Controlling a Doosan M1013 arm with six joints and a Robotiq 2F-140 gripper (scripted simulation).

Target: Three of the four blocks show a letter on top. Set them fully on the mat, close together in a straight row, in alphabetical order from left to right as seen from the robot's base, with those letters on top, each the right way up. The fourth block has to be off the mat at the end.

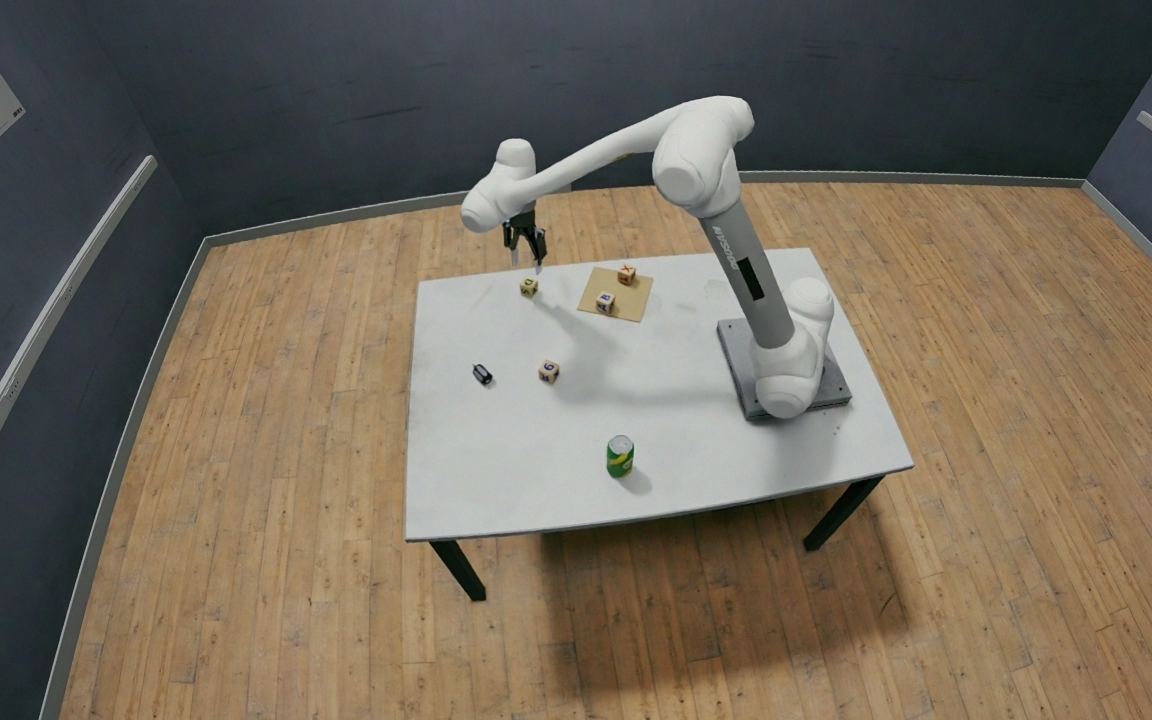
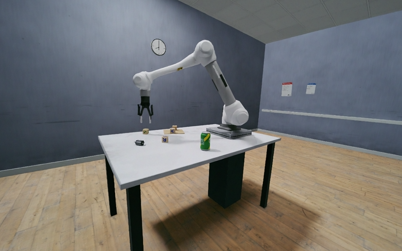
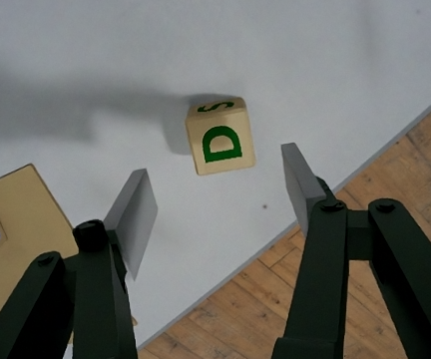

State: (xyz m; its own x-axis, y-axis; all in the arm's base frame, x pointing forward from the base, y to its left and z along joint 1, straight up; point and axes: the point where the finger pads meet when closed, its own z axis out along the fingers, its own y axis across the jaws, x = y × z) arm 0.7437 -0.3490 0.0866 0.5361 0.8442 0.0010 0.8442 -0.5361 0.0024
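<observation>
White table on dark legs, over a plank floor. On it, toward one end, white arm on a grey base plate, reaching across to the far edge.

Gripper hung high above the table top, pointed down, fingers partly spread with nothing between them. Seen from the wrist, grey pads either side of empty air, and well below that gap the D block.

Tan mat flat near the far edge. Standing on it two blocks: orange-lettered block at the side farther from the camera, blue-lettered block nearer; letters too small to read from above. In the wrist view, a blue G showing on a block at the mat's corner.

D block off the mat, just beside it toward the table's far corner, green D on top, green S on one side.

Fourth block off the mat, out toward mid-table.

Green can upright near the front edge.

Small dark object beside the fourth block, apart from it.
</observation>
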